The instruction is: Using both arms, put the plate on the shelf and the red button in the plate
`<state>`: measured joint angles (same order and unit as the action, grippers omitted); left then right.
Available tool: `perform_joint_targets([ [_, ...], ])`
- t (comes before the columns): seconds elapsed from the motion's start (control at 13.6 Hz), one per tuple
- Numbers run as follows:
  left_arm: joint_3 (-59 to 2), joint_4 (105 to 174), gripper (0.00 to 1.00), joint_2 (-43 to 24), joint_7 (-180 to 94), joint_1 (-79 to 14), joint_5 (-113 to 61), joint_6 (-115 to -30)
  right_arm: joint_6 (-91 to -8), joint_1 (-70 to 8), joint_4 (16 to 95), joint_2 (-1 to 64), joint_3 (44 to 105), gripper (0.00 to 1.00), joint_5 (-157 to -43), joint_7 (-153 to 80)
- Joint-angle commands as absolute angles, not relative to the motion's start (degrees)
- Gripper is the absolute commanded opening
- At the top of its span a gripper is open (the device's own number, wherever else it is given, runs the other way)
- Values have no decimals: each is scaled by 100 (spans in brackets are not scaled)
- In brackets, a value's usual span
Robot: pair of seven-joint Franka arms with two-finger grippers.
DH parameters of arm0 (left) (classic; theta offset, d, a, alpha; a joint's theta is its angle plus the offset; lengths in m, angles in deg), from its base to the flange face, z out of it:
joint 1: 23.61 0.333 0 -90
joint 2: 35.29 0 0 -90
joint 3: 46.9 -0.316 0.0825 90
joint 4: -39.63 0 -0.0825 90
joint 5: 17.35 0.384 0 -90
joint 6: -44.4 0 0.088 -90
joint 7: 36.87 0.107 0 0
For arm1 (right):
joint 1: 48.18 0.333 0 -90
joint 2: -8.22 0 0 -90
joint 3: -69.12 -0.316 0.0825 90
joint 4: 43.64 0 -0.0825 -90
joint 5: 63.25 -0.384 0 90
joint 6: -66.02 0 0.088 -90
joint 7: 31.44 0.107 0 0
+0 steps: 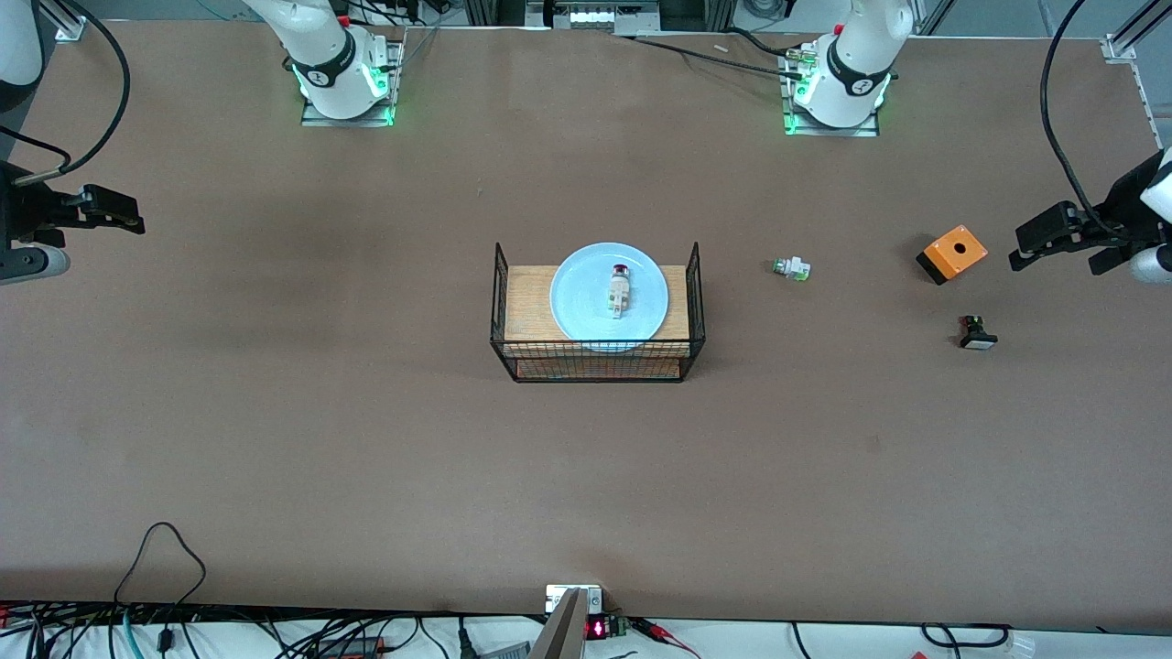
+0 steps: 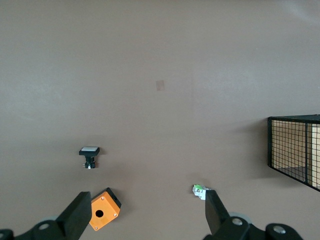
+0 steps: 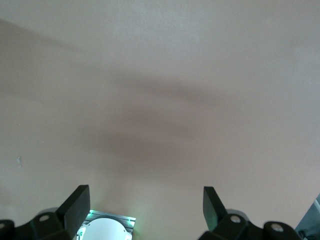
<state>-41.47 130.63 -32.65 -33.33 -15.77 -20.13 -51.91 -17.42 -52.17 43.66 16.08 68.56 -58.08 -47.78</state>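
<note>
The light blue plate (image 1: 608, 295) lies on the wooden top of a black wire basket shelf (image 1: 597, 359) at the table's middle. The red button (image 1: 620, 291), a white body with a dark red cap, lies on the plate. My left gripper (image 1: 1027, 249) is open and empty, up in the air at the left arm's end of the table, beside the orange box. In the left wrist view its fingers (image 2: 80, 216) stand wide apart. My right gripper (image 1: 124, 212) is open and empty, up in the air at the right arm's end of the table.
An orange box with a hole (image 1: 952, 253) (image 2: 103, 209), a black-and-white button piece (image 1: 977, 332) (image 2: 89, 154) and a white piece with a green cap (image 1: 791, 268) (image 2: 200, 191) lie toward the left arm's end. The basket's corner shows in the left wrist view (image 2: 295, 148).
</note>
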Motion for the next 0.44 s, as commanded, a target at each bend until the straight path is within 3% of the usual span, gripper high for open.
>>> perform_joint_targets([
  [0.0, -4145, 13148, 100, -3371, -3230, -1596, -1929, -5210, -1713, -5170, 4284, 1604, 6806, 100, -5754, -4726],
  [0.37, -4153, 13148, 100, -3362, -3274, -1587, -1929, -5184, -1713, -5170, 4284, 1604, 6806, 100, -5745, -4726],
])
